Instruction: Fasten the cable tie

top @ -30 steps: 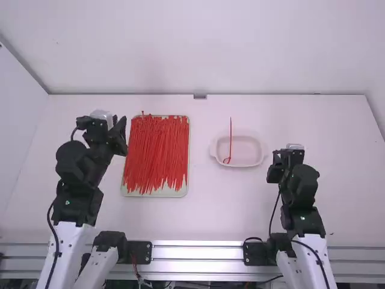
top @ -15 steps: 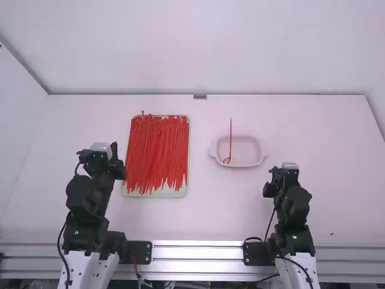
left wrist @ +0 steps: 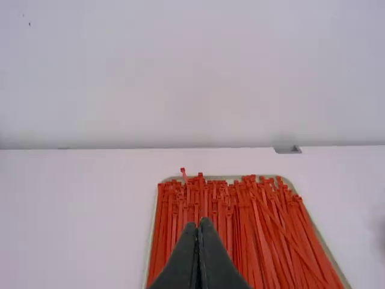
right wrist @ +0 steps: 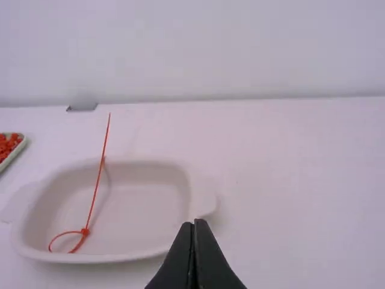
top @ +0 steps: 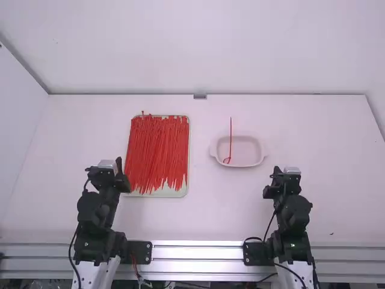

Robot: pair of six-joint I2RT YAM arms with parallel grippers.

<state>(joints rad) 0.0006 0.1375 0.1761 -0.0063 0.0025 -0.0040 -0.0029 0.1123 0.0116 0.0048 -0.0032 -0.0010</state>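
**Left jaws:** clenched, tips pressed together, nothing between them. They point toward the loose pile of red plastic cable ties (left wrist: 240,229) (top: 157,153) on the beige rectangular tray (left wrist: 283,179) (top: 156,194). They sit in the air just short of the tray.

**Right jaws:** clenched and empty. They are aimed at the white oval dish with two small handles (right wrist: 180,174) (top: 257,158) and are apart from its near rim.

**Task item:** the fastened red cable tie (right wrist: 93,186) (top: 229,144) lies in the dish. Its small closed loop rests on the dish floor. Its straight tail runs up over the far rim and out above the white desk (top: 313,132). Neither pair of jaws touches it.

**Change over the last second:** the left arm (top: 96,205) stood beside the tray's left edge and has drawn back toward its base. It is now folded low at the desk's near edge. The right arm (top: 290,211) has likewise pulled back from the dish and settled lower. Tie, dish, tray and pile lie where they lay before.
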